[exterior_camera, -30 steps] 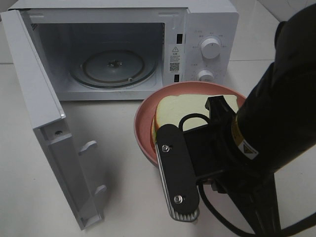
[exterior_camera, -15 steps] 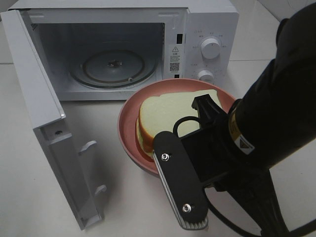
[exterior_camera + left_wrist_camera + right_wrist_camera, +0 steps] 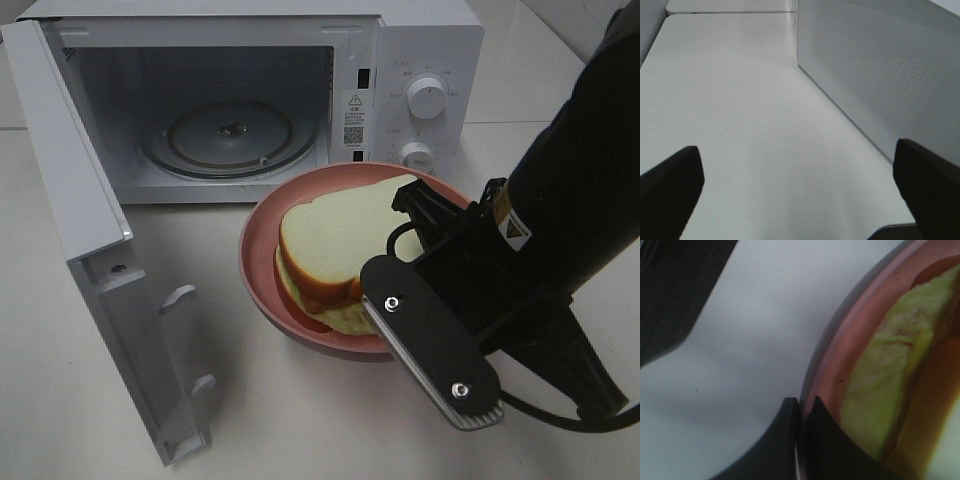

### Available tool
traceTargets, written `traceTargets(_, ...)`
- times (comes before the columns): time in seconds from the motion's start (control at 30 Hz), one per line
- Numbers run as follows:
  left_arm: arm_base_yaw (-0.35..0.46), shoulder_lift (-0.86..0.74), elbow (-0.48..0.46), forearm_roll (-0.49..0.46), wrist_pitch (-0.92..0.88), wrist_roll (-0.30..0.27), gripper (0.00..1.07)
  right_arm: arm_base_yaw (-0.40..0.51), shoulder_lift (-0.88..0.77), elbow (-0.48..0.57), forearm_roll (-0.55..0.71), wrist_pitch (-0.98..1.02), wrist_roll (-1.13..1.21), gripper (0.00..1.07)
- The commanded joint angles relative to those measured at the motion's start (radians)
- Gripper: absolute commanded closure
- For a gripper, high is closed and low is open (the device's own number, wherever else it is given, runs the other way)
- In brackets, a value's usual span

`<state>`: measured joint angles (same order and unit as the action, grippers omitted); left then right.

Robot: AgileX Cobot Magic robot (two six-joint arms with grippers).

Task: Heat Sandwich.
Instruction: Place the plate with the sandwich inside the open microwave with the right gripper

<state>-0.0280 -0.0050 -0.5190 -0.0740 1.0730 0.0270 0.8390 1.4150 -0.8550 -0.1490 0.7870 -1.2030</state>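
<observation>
The sandwich [image 3: 330,240] lies on a round pink plate [image 3: 255,250] in front of the microwave [image 3: 430,40], just below its control panel with two knobs [image 3: 427,98]. It is made of pale toasted bread slices with yellow-green and orange-brown filling showing at the edge nearest the camera.

The right hand [image 3: 800,410] is closed on the plate's rim. In the right wrist view its two dark fingers [image 3: 782,440] pinch the pink edge between them, with the sandwich's green filling [image 3: 875,405] just inside the rim. Whether the plate rests on the white desk [image 3: 250,400] or hangs slightly above it cannot be told.

The microwave door [image 3: 70,170] stands swung wide to the left, and the glass turntable [image 3: 230,135] sits bare inside the cavity. The plate is outside the cavity, near the lower right corner of the opening.

The left hand [image 3: 799,195] does not show in the high view. In its own wrist view its fingers [image 3: 670,187] are spread wide apart and hold nothing. They are above the desk, beside a white perforated panel [image 3: 880,65].
</observation>
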Motion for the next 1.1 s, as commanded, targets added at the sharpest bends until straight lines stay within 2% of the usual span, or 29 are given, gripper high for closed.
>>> traceTargets(0.03,0.005,-0.016,0.002,-0.002,-0.003,-0.001,0.09,-0.04,-0.008,0.001,0.01,-0.013,-0.087,1.07)
traceTargets(0.23,0.005,-0.016,0.002,-0.002,-0.003,-0.001,0.09,-0.099,-0.008,0.001,0.061,-0.013,-0.139,1.07)
traceTargets(0.63,0.005,-0.016,0.002,-0.002,-0.003,-0.001,0.09,-0.104,0.002,-0.003,0.074,-0.089,-0.139,1.07)
traceTargets(1.1,0.005,-0.016,0.002,-0.002,-0.003,-0.001,0.09,-0.104,0.156,-0.154,0.098,-0.092,-0.151,1.07)
